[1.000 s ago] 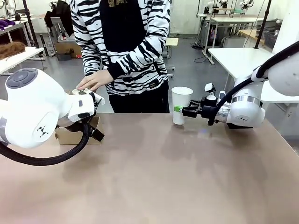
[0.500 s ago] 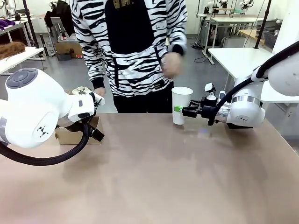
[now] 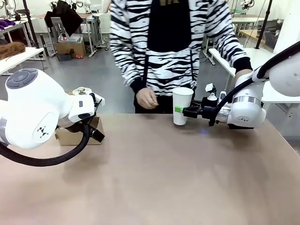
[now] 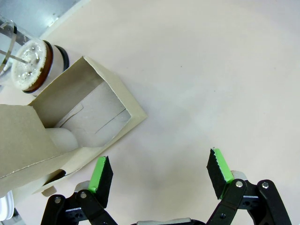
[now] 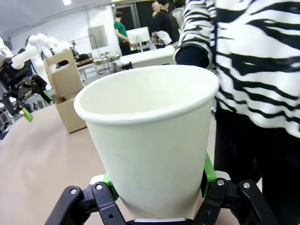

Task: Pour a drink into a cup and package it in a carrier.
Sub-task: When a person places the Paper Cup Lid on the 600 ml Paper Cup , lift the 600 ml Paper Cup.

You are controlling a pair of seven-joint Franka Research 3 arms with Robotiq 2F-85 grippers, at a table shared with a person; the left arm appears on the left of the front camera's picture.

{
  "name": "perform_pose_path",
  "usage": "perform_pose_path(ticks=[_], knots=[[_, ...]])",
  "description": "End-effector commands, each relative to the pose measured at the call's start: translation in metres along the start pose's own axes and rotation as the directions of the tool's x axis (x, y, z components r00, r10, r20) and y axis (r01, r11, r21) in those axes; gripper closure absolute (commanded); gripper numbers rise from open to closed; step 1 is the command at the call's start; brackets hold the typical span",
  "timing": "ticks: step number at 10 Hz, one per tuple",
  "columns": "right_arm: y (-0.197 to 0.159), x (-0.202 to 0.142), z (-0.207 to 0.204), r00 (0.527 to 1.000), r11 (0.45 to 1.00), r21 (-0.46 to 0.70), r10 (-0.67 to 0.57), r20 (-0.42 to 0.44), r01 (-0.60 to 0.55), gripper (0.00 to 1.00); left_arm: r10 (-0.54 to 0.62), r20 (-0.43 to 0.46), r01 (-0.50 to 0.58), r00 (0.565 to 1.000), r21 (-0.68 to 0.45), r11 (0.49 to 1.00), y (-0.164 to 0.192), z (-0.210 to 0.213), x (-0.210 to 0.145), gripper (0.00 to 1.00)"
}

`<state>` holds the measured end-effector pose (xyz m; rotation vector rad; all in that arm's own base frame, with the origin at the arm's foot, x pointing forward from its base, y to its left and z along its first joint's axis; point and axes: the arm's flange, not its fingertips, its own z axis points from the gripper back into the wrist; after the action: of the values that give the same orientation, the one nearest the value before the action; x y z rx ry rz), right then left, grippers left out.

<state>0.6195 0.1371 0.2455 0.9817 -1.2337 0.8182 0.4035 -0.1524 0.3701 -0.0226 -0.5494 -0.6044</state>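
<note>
Right gripper (image 5: 158,178) clamped around the upright, open-topped cup (image 5: 150,136), left gripper (image 4: 160,169) spread wide above the table (image 4: 211,70), carrier (image 4: 18,136) just beside one finger.

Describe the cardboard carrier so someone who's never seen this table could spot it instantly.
On the brown table, look to the far left edge, behind the white body of the left arm. The carrier sits there beside a glass jug: the table's only cardboard thing, with an upright handle tab.
</note>
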Motion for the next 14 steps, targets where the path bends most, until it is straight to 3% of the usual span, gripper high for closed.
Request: perform_pose_path(ticks=[1, 14], knots=[[0.0012, 0.0028, -0.0015, 1.000, 1.000, 0.001, -0.005, 0.004, 0.005, 0.24, 0.001, 0.002, -0.001, 1.000, -0.002, 1.000, 0.0003, 0.0005, -0.0001, 0.00], [0.0012, 0.0028, -0.0015, 1.000, 1.000, 0.001, -0.005, 0.004, 0.005, 0.24, 0.001, 0.002, -0.001, 1.000, -0.002, 1.000, 0.0003, 0.0005, -0.0001, 0.00]])
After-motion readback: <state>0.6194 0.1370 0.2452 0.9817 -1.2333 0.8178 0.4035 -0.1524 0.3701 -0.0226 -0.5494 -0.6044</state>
